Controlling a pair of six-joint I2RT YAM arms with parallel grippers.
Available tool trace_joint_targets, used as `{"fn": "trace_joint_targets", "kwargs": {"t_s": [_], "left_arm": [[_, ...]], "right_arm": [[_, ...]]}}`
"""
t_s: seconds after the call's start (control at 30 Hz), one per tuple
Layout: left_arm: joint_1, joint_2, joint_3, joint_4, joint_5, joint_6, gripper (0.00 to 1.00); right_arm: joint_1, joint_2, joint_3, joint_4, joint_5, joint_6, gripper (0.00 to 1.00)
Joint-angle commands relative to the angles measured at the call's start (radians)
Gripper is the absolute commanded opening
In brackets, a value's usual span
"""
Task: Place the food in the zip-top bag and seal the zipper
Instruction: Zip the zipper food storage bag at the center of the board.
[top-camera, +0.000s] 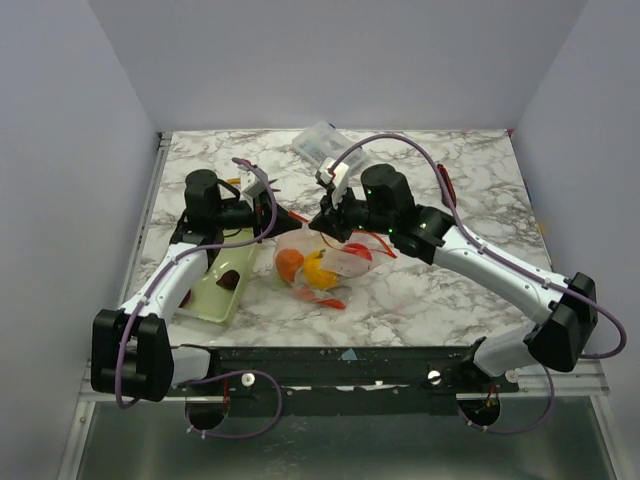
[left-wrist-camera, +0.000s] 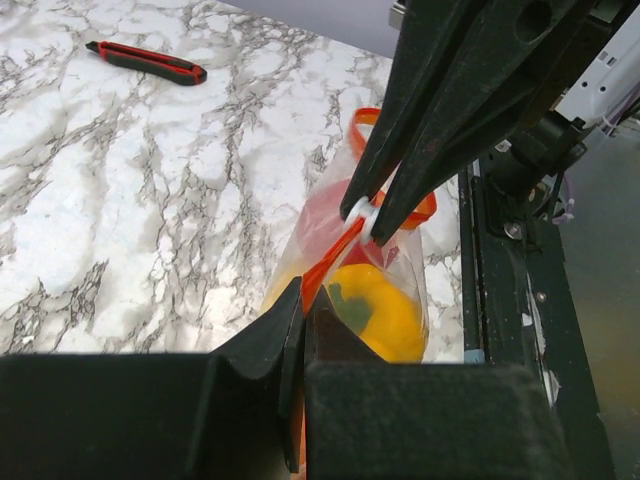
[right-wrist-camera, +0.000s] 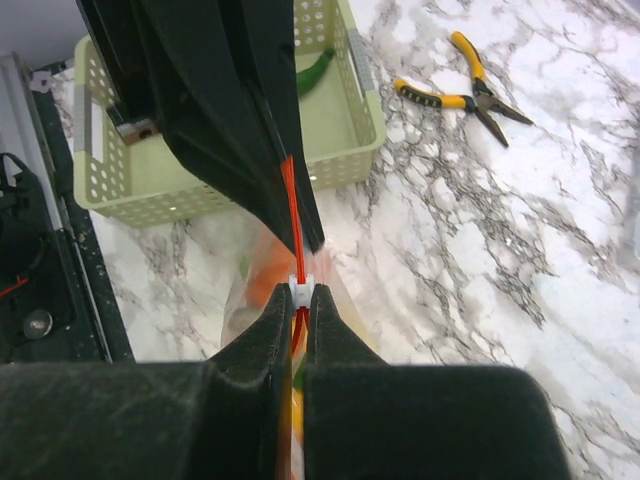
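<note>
Here left claw (left-wrist-camera: 303, 300), right claw (right-wrist-camera: 302, 298) pinch zipper (left-wrist-camera: 332, 262); basket (right-wrist-camera: 160, 200) near.

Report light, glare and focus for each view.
Top view: even soft light, faint shadows, no glare. Left wrist: bag and knife sharp, left gripper nearly black. Right wrist: pliers and basket sharp, right gripper nearly black.

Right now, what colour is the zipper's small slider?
White plastic slider on the red-orange zipper strip; right wrist view.
</note>
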Motion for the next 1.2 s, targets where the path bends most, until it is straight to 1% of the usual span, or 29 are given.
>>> {"fn": "trace_joint_targets", "kwargs": {"t_s": [0.0,0.23,0.37,0.63,0.73,0.8,1.17], "left_arm": [[0.058,0.007,-0.002,0.066,-0.065,-0.036,0.0],[0.104,0.008,0.004,0.033,-0.107,-0.012,0.0],[0.121,0.028,0.017,0.013,-0.113,-0.011,0.0],[0.144,0.039,0.021,0.011,-0.125,-0.012,0.0],[0.147,0.04,0.02,0.005,-0.128,-0.01,0.0],[0.148,0.041,0.02,0.005,-0.129,-0.009,0.0],[0.151,0.051,0.028,-0.007,-0.129,-0.005,0.0]], "right_arm": [[-0.017,-0.084,-0.042,-0.05,0.065,-0.028,0.0],[-0.025,-0.186,-0.117,-0.129,0.099,-0.036,0.0],[-0.025,-0.268,-0.177,-0.152,0.144,-0.02,0.0],[-0.025,-0.446,-0.299,-0.191,0.203,0.069,0.0],[-0.025,-0.495,-0.339,-0.209,0.231,0.077,0.0],[-0.025,-0.517,-0.35,-0.226,0.245,0.116,0.0],[-0.025,-0.587,-0.403,-0.299,0.271,0.168,0.0]]}}
